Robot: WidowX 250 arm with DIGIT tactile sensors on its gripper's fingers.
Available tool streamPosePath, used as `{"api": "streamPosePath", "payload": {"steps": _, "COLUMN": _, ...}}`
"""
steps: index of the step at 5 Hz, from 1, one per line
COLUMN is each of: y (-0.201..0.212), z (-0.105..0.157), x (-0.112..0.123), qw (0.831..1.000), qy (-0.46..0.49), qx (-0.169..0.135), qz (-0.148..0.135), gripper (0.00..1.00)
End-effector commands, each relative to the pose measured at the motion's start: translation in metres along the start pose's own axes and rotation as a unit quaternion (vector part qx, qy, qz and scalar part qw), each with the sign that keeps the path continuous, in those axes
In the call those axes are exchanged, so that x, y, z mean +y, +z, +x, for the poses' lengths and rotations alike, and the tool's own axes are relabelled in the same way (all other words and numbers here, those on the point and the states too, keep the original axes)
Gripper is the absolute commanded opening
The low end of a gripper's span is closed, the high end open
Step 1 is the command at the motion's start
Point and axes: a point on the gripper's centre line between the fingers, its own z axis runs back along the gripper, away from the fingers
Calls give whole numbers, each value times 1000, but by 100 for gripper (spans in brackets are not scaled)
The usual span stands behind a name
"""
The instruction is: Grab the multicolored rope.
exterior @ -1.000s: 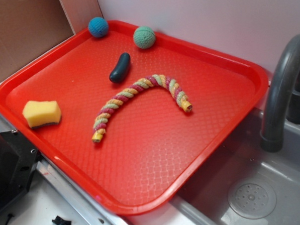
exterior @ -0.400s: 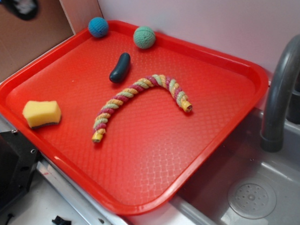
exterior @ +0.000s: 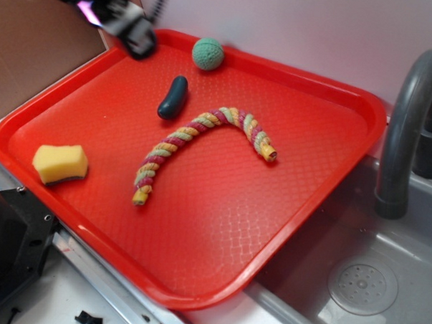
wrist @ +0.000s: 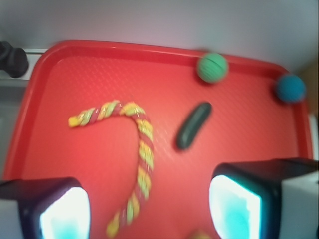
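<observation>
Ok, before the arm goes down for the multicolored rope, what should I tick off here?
1. Hand open: ok, fingers stand wide apart in the wrist view.
2. Hand empty: ok.
3. Multicolored rope unobstructed: ok, it lies free on the red tray.
4. Dark green piece clear of the rope: ok, apart.
5. Hand over the rope: not ok, it is blurred at the tray's far corner.
6. Height above the tray: ok, well clear.

Even, bright light with soft shadows. The tool [exterior: 129,25] is motion-blurred in the exterior view. The whole wrist view is soft, its fingers [wrist: 234,206] glaring.
</observation>
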Motion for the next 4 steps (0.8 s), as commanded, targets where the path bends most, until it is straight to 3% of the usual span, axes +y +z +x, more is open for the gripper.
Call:
{"api": "streamPosePath", "payload": {"steps": 1, "y": -52, "z": 45, "x": -7, "qw": 991, "qy": -133, "qx": -12, "qz": -28, "gripper": 100}}
{"api": "streamPosePath", "payload": {"steps": 4, "y": -118, "z": 43, "x": -8, "qw": 976, "qy": -212, "qx": 40, "qz": -38, "gripper": 100}}
